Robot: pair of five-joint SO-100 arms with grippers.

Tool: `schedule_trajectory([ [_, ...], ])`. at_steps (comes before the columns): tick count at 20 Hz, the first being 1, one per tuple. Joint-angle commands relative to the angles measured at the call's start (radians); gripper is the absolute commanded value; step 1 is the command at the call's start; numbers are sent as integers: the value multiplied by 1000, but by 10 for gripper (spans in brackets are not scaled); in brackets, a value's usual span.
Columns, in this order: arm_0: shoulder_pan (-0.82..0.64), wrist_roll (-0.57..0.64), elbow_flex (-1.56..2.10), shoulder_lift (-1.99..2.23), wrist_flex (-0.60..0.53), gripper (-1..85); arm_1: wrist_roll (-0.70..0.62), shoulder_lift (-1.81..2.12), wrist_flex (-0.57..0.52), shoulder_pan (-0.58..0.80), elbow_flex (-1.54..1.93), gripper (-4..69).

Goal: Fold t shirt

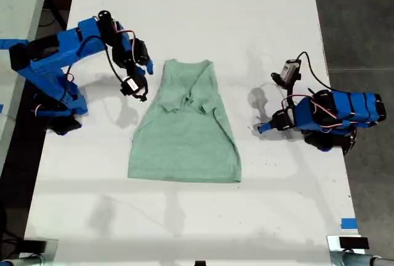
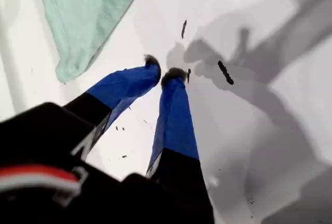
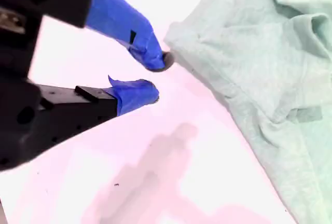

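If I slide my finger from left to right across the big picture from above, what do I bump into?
Arm on the exterior view's left → its gripper → t shirt → other gripper → arm on the exterior view's right.

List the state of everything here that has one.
t shirt: flat on the table, both sleeves folded in over the chest, body not yet folded, held by neither gripper.
my first gripper: shut or nearly so, empty, over bare table apart from the shirt.
my second gripper: open, empty, right beside the shirt's edge.
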Motion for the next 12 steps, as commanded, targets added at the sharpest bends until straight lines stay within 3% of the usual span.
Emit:
schedule_trajectory([
  [1,23,-92,408,402,-184,-2,-6,11,-31,-6,64,46],
  [5,178,-270,758,499,-419,-3,-5,11,-31,-5,64,46],
  [8,207,-310,977,531,-620,-3,-5,11,-31,-5,64,47],
  [12,202,-302,1167,818,-657,-3,-3,11,-31,-3,64,49],
])
